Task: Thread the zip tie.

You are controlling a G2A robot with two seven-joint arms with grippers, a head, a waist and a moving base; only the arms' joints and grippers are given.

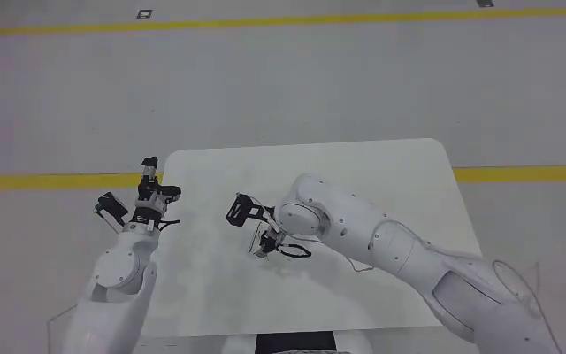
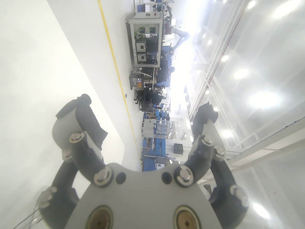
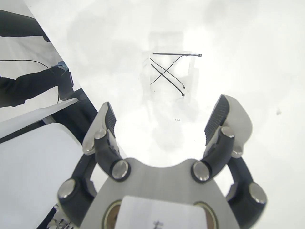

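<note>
**benchrat:** White table (image 1: 371,177) on a pale floor with yellow stripes. How many ties are actually on the table?

**tie_guy:** I count four black zip ties (image 3: 168,72), in a loose flat pile around the table's middle. One lies straight, two run side by side, and one crosses over that pair. The crossing one's head sits right against the straight one, so the count's a bit shaky there. There's also a faint clear outline on the table around them, and I can't tell what it is.

**benchrat:** And the grippers?

**tie_guy:** Two of them. The right gripper (image 3: 165,102) hangs over the table's middle with its ribbed fingers (image 3: 110,117) spread wide. There's nothing between them and they aren't touching the ties, which lie just past the tips. The left gripper (image 2: 145,103) is at the table's left edge, also spread wide and holding nothing.
</note>
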